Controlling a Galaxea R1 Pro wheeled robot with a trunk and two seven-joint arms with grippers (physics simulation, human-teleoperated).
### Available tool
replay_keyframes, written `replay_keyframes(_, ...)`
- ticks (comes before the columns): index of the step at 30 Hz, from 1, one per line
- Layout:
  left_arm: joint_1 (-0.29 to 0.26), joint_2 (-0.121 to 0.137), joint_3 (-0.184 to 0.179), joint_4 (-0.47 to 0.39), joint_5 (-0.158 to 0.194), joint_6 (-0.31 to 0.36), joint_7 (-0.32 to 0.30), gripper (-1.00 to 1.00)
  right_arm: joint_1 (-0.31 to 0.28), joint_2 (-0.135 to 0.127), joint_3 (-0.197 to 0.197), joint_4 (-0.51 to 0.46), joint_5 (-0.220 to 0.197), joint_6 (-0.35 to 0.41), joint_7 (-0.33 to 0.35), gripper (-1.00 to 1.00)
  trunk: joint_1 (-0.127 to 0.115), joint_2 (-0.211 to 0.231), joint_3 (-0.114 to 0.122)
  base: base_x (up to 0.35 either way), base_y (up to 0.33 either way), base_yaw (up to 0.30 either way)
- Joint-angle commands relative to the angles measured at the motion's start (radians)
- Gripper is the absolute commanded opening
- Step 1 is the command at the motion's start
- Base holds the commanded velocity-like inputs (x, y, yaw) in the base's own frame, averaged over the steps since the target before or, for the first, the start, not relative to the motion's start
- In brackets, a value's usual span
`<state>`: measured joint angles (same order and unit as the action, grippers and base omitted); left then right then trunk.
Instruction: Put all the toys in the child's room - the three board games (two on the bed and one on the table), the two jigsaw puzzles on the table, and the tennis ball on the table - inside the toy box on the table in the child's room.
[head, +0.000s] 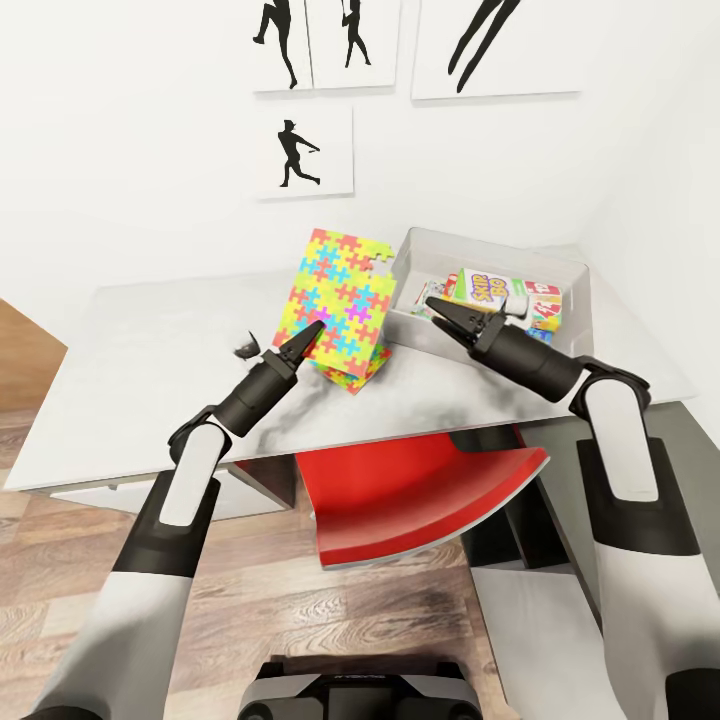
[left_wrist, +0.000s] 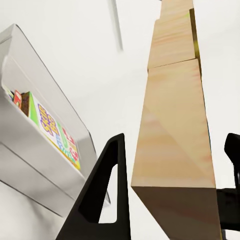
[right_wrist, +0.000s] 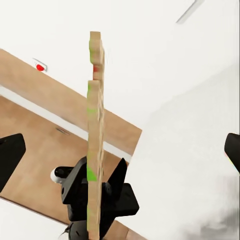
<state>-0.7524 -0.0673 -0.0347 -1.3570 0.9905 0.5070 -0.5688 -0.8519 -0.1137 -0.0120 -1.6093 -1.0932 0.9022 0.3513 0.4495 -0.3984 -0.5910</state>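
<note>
The left gripper (head: 300, 343) is clamped on the lower edge of a jigsaw puzzle (head: 340, 300), holding the bright pink, yellow, blue and green square up on edge above the table (head: 150, 350) — tilted, its face toward the head camera. A 2nd puzzle (head: 358, 368) seems to lie just beneath it on the desk top, only its coloured corner showing. In the left wrist view the held puzzle (left_wrist: 175, 130) appears as a pale wooden slab between the 2 dark fingers (left_wrist: 107, 195), pressed against it.

The right gripper (head: 447, 315) hangs with its fingers spread apart and nothing between them, just beside the near left corner of the toy box (head: 500, 245). That light-grey tray sits at the far right of the table, and the Skip-Bo box (head: 484, 290) lies inside it, with another white-and-red game box (head: 545, 300) next to it.

From the right wrist view the puzzle (right_wrist: 95, 135) is seen edge-on, gripped at its base by the left gripper (right_wrist: 97, 197).

A red chair (head: 410, 495) stands tucked under the table, on the wood plank floor (head: 300, 610).
</note>
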Motion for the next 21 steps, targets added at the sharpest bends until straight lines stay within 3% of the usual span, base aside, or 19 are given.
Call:
replay_keyframes(1,-0.001,0.000,-0.001,0.000,0.008,0.008,0.002,-1.00,0.000,0.000,-0.001,0.002,0.009,0.004,0.006,1.00,0.001,-0.002,-0.001,0.000,0.000,0.000)
replay_keyframes(13,-0.001,0.000,-0.004,-0.003,0.008,0.007,0.004,-1.00,0.010,0.001,0.002,0.010,0.026,0.004,0.005,1.00,0.001,-0.002,-0.001,0.000,0.000,0.000)
replay_keyframes(21,-0.001,0.000,-0.005,-0.004,0.008,0.007,0.005,-1.00,0.013,0.001,0.025,0.012,0.041,-0.016,0.004,1.00,0.001,-0.002,-0.001,0.000,0.000,0.000)
